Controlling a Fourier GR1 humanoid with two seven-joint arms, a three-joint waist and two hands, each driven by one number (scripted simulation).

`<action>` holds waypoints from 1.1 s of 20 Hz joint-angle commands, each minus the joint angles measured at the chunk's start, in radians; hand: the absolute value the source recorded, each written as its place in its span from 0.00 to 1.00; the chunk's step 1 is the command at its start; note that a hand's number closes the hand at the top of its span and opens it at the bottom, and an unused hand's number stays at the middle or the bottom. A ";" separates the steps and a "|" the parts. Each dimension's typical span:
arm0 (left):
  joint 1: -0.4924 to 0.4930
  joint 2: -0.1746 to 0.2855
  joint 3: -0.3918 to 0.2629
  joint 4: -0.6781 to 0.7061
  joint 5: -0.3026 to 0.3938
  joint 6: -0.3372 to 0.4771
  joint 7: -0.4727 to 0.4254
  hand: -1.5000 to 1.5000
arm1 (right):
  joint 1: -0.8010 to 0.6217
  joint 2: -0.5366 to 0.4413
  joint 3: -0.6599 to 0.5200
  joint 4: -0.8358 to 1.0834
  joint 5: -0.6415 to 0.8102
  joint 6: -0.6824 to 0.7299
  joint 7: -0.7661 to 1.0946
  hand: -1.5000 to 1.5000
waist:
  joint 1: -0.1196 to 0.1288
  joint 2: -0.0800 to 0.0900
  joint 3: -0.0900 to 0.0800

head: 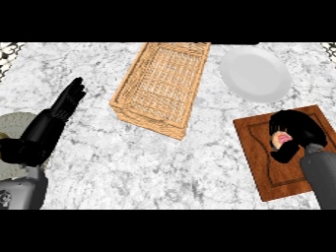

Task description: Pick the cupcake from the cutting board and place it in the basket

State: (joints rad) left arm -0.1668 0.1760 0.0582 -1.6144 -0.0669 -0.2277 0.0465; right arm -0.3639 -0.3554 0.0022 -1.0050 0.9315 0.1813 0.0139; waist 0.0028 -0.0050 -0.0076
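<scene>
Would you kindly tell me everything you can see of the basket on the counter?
The basket is a long, shallow rectangle of light tan wicker, closely woven, with low walls and a thicker rim. It lies flat on the marble counter, turned at a slant, its far end near the view's top. It holds nothing. It sits between the left hand and the white plate, touching neither.

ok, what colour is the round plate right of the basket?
Plain white round plate, no pattern; clearest in the head view, beside the tan woven basket.
</scene>
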 commanded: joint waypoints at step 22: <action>-0.105 -0.043 -0.082 0.082 -0.014 -0.040 -0.013 0.50 | -0.355 0.355 0.755 -0.408 -0.184 -0.646 0.942 1.00 | 0.160 0.007 0.008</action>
State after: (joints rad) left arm -0.2680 0.1316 -0.0256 -1.5495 -0.0776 -0.2676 0.0383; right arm -0.6449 -0.0025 0.6971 -1.3254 0.7775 -0.2971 0.8617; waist 0.1661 0.0076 0.0020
